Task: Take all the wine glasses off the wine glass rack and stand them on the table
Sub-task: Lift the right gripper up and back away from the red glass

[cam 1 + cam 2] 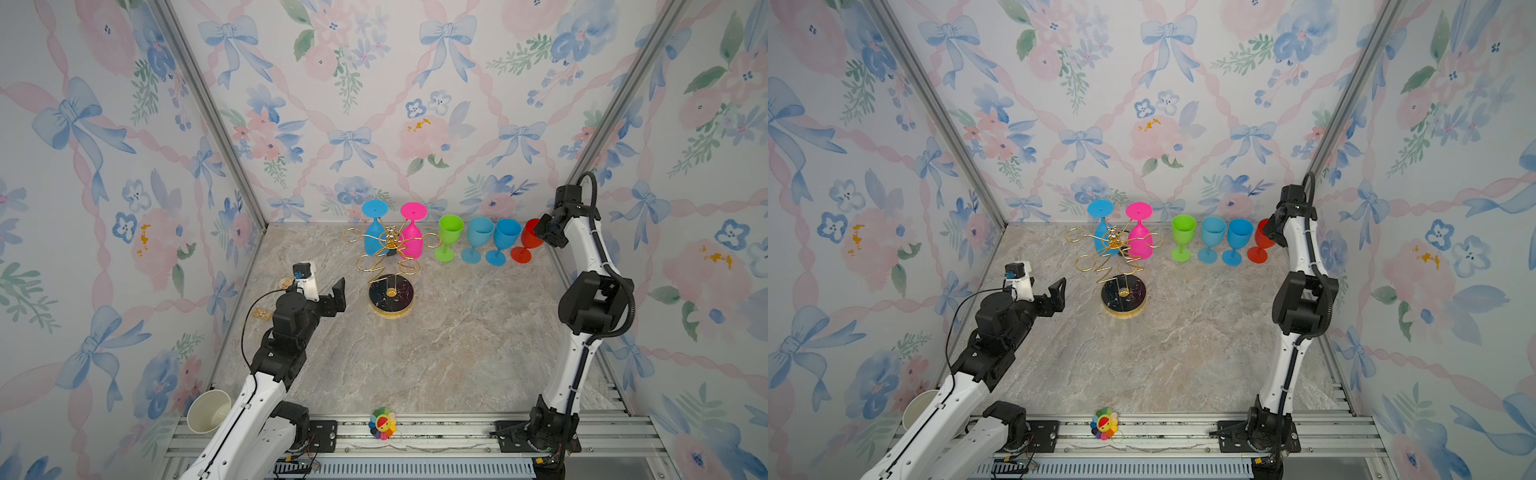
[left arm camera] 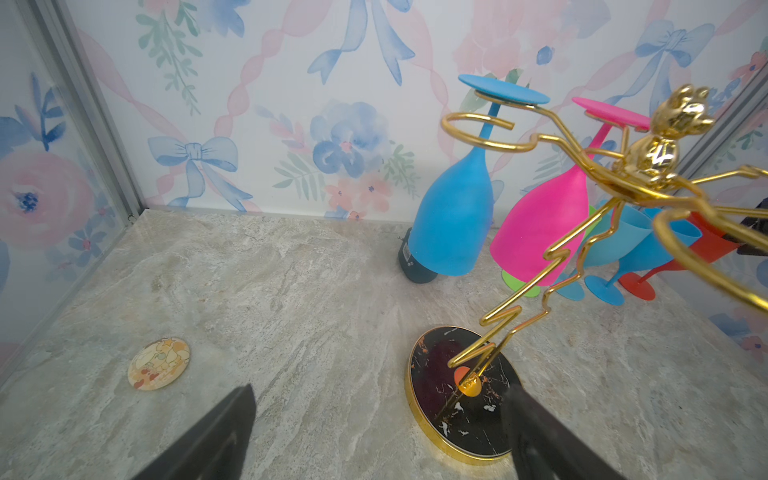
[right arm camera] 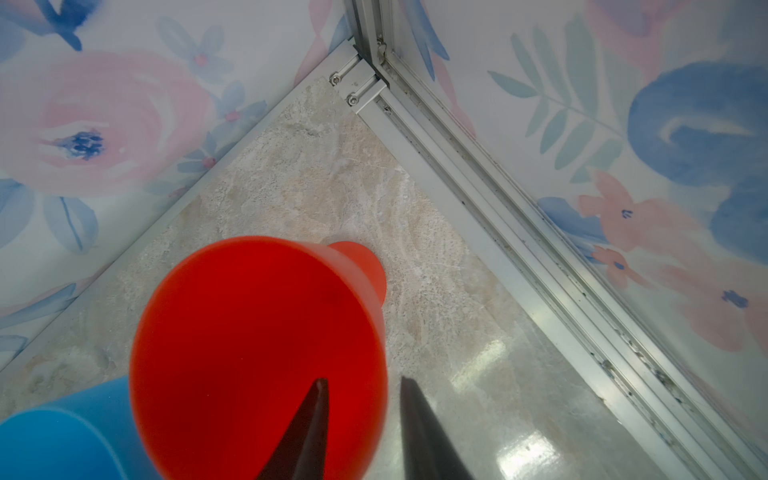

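Observation:
The gold wire wine glass rack (image 1: 390,249) stands at the back centre on its round black base (image 2: 457,399). Two wine glasses hang upside down from its far arms, a blue one (image 1: 374,239) (image 2: 451,224) and a pink one (image 1: 412,243) (image 2: 544,224). My left gripper (image 1: 338,297) (image 2: 379,390) is open wide, high and just left of the base, with nothing in it. My right gripper (image 3: 361,382) is at the back right, over an upright red glass (image 1: 528,243) (image 3: 257,340). Its jaws stand slightly apart astride the rim, one finger inside the bowl and one outside.
Green (image 1: 449,237), light blue (image 1: 478,241) and blue (image 1: 505,241) glasses stand upright in a row between rack and red glass. A small dark device (image 2: 409,262) lies behind the hanging blue glass. A round badge (image 2: 158,363), a paper cup (image 1: 208,411) and a rainbow flower (image 1: 383,423) sit nearer.

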Action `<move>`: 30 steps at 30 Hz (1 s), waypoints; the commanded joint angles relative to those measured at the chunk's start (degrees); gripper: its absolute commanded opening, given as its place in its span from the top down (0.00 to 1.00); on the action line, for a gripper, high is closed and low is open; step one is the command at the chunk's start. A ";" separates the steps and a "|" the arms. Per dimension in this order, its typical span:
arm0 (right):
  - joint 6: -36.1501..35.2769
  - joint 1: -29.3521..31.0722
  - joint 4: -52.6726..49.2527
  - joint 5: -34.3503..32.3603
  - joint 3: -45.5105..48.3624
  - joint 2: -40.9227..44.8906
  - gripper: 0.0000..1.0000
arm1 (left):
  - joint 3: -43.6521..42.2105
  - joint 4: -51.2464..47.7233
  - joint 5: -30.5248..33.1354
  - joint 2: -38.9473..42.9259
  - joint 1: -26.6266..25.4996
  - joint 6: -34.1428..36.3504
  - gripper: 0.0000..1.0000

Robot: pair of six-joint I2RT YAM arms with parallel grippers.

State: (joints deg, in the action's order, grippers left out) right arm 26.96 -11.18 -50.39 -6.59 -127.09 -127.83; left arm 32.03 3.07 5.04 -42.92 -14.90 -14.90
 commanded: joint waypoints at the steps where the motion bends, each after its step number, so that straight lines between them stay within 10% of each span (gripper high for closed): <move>1: -0.64 0.02 0.81 2.08 -0.18 2.61 0.63 | -0.69 0.87 -0.73 0.20 0.44 -0.57 0.05; 20: -2.45 -0.19 5.23 0.92 5.34 12.50 0.34 | -0.64 0.83 -1.48 0.05 0.51 -0.56 0.05; 30: -5.22 3.91 22.08 4.56 32.72 36.34 0.17 | -0.32 0.66 -2.18 -0.10 1.08 -0.48 0.04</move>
State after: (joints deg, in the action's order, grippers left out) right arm 23.57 -8.84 -35.83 -3.53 -98.94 -97.84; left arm 32.01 3.14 3.75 -43.18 -14.22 -14.92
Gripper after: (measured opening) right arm 0.812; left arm 0.956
